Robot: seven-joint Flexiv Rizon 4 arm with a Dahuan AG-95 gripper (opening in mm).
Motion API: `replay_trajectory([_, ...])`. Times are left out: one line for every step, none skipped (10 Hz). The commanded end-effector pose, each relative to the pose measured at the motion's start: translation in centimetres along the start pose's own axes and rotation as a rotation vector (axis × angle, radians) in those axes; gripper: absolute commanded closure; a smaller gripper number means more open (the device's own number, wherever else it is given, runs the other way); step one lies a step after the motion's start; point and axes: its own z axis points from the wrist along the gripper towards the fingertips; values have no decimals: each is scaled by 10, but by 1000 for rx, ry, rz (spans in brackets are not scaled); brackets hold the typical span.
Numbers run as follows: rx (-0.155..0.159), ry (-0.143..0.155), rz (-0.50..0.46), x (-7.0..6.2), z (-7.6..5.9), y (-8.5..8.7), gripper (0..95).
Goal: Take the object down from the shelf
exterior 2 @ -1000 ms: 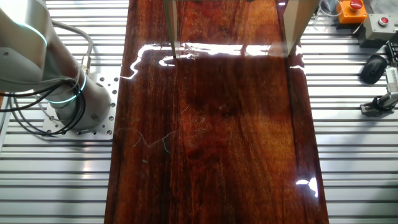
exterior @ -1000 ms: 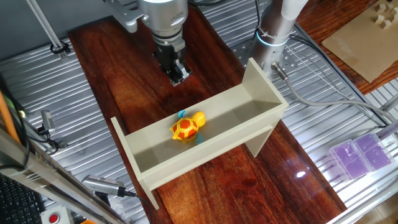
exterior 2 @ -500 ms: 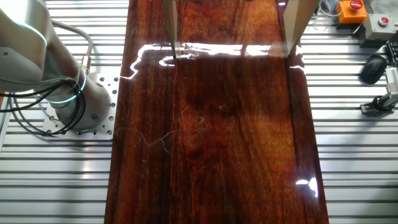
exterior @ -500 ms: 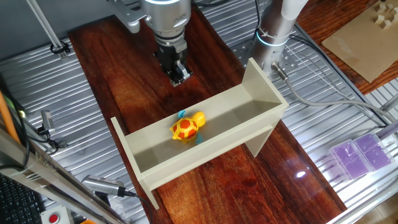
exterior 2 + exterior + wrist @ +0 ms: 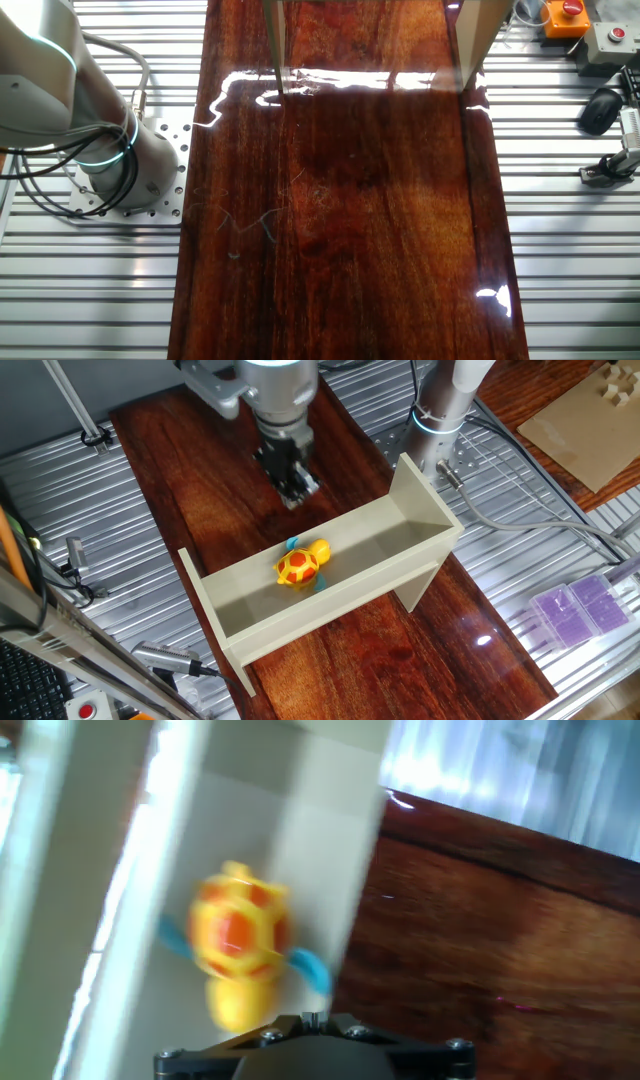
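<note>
Dark wooden table (image 5: 200,480) carried the shelf (image 5: 400,520); toy turtle (image 5: 300,565) lay inside. Gripper (image 5: 296,495) hung vertically toward the far edge, apart; fingers closed.

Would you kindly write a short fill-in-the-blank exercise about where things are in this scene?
1. The toy turtle lies inside the ____.
2. The shelf stands on the dark ____ tabletop.
3. The end effector hangs above the tabletop, not ____ the turtle.
4. The turtle's flippers are ____.

Missing words: shelf; wooden; touching; blue
</note>
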Motion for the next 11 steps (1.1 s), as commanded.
replay_trajectory([26,-5,106,1,0,2,760])
replay_trajectory([24,-2,68,1,0,2,760])
replay_trajectory([22,1,53,1,0,2,570])
replay_trajectory([17,1,38,1,0,2,380])
replay_trajectory([14,-2,45,2,0,2,380])
replay_trajectory([14,-4,58,1,0,6,380])
replay_trajectory([12,-8,71,-1,0,12,380])
replay_trajectory([13,-8,80,-2,2,18,380])
replay_trajectory([14,-8,86,-2,2,21,380])
replay_trajectory([19,-11,94,-2,3,24,380])
replay_trajectory([20,-14,95,-2,3,24,380])
